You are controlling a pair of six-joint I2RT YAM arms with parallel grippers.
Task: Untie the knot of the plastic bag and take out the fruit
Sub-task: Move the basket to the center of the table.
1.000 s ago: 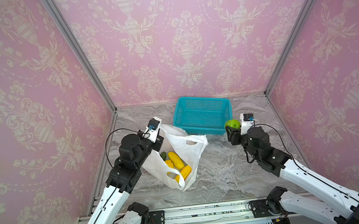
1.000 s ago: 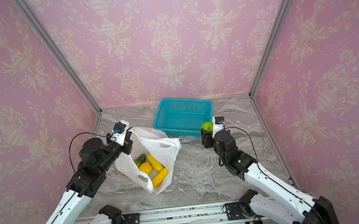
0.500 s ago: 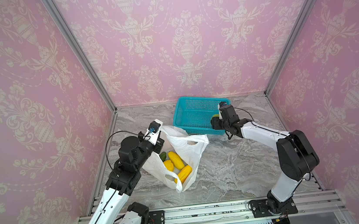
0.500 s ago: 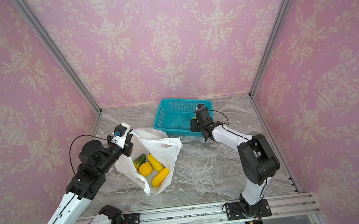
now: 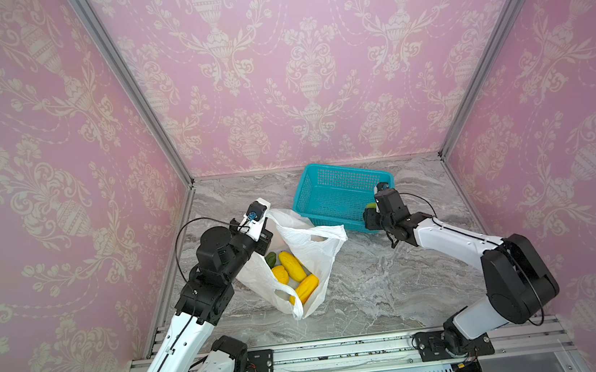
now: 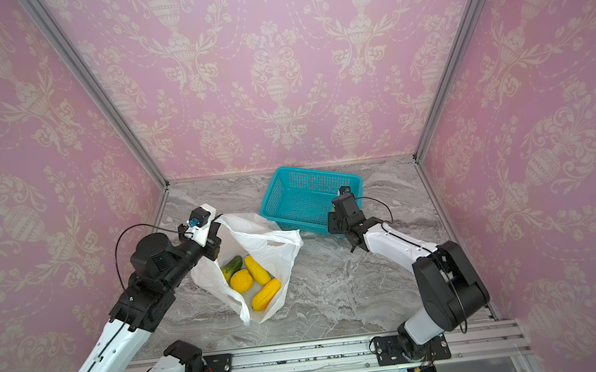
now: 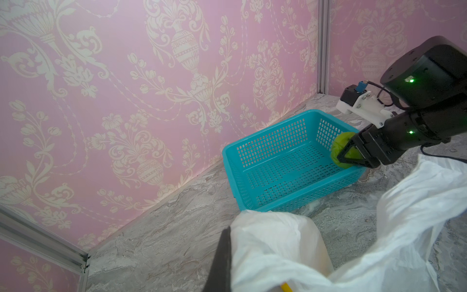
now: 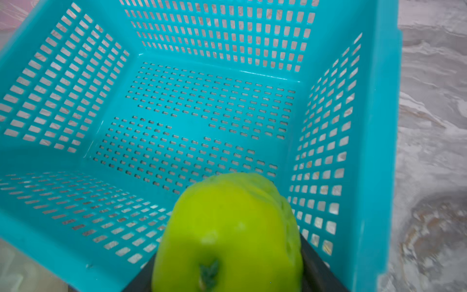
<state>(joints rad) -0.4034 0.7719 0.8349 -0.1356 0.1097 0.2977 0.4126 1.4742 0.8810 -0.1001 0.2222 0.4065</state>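
Only one dark finger of the left gripper point(image 7: 223, 263) shows at the bottom edge of the left wrist view. The other is buried under the plastic bag point(image 5: 320, 247), whose raised rim it pinches fully closed. The bag lies open-mouthed left of centre in both top views, showing yellow fruit point(image 6: 256, 270) and a green piece point(image 6: 232, 266). What lies deeper is blurred by the film. The right gripper point(image 7: 353, 154), jaws spread, clamps a green fruit point(image 8: 227, 232) over the near right corner of the teal basket point(image 5: 326, 178). The right wrist view cuts off most of its fingers.
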